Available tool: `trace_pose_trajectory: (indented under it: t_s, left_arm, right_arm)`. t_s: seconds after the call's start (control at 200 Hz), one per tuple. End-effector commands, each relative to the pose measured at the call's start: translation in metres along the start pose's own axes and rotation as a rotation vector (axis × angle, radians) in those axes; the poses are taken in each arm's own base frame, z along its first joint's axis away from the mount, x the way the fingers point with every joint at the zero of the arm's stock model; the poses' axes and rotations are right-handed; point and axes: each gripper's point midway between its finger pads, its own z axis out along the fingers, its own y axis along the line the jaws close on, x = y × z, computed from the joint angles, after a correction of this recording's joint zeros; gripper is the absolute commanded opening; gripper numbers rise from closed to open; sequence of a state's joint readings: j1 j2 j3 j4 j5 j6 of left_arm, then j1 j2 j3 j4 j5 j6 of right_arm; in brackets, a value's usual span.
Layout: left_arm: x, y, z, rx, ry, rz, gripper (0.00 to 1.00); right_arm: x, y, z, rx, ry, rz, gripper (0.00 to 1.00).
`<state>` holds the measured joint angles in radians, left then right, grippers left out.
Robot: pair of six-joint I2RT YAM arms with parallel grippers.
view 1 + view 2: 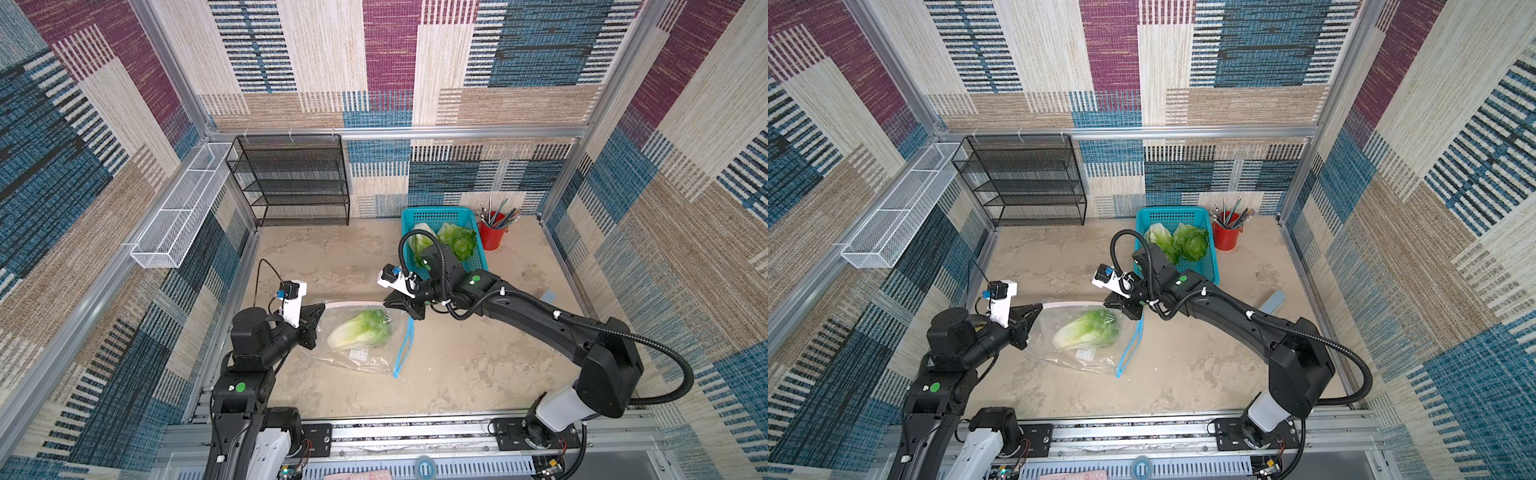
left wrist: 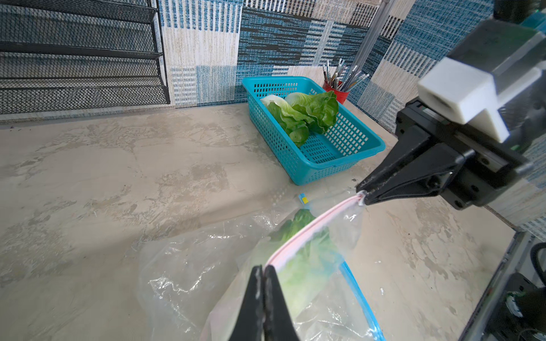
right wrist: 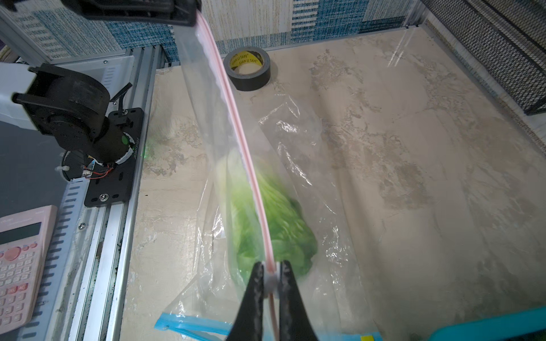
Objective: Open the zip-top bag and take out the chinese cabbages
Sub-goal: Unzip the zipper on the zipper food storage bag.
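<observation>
The clear zip-top bag [image 1: 365, 353] lies on the table, its pink zip strip [image 1: 353, 304] lifted and stretched between both grippers. My left gripper [image 2: 263, 267] is shut on one end of the strip, seen also in a top view [image 1: 322, 306]. My right gripper [image 3: 271, 265] is shut on the other end, with a small white piece pinched between its fingers. One chinese cabbage [image 1: 360, 332] lies inside the bag, white base toward the left arm. Two more chinese cabbages [image 2: 304, 115] lie in the teal basket [image 1: 415, 216] at the back right.
A red cup of pencils [image 1: 491, 235] stands right of the basket. A black mesh shelf [image 1: 291, 183] is at the back left, with a white wire rack [image 1: 178, 208] on the left wall. A tape roll [image 3: 248, 69] and pink calculator [image 3: 17, 265] sit near the front rail.
</observation>
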<state>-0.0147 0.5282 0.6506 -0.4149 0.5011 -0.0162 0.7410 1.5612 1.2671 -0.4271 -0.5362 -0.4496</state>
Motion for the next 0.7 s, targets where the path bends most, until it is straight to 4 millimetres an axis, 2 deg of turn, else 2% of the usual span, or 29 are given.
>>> trace_pose_trajectory:
  t_s: [0.0, 0.311, 0.696]
  left_arm:
    - [-0.003, 0.010, -0.002, -0.064, -0.014, 0.025, 0.00]
    - [-0.002, 0.019, -0.006, -0.121, -0.008, 0.032, 0.00]
    - [0.000, 0.027, -0.008, -0.174, 0.004, 0.028, 0.00]
  right_arm:
    - [0.002, -0.012, -0.002, 0.054, 0.008, 0.009, 0.00]
    - [0.004, -0.017, -0.007, 0.089, 0.022, 0.005, 0.00]
    - [0.020, -0.022, -0.022, 0.156, 0.050, 0.015, 0.00]
